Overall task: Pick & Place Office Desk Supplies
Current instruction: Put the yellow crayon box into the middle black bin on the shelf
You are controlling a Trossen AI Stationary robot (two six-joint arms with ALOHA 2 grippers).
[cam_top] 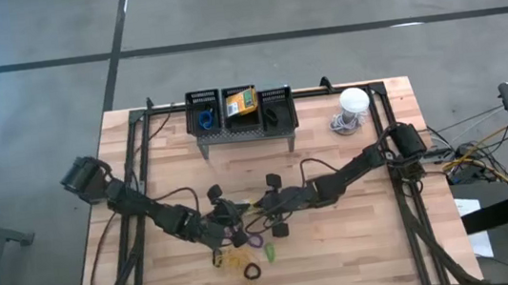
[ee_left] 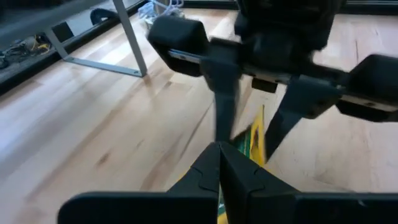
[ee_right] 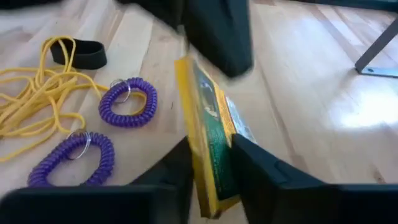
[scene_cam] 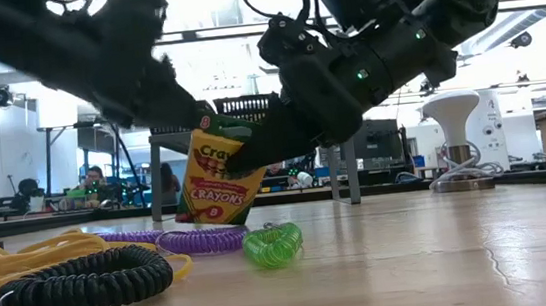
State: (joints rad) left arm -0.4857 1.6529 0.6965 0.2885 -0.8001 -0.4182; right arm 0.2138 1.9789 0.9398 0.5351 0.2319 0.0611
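- Crayon box (scene_cam: 217, 178): you are seeing it standing tilted at low-view centre-left, the right gripper (ee_right: 211, 168) pinching it between narrowed fingers.
- Left gripper (ee_left: 219, 171): shut on the same box's edge.
- Purple loops (ee_right: 127, 102), yellow bands (ee_right: 31, 102): lying at the right-wrist frame's left.

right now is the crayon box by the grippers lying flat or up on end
Up on end, tilted: in the low view the crayon box stands on its bottom edge, leaning, with the left gripper and right gripper at its top.
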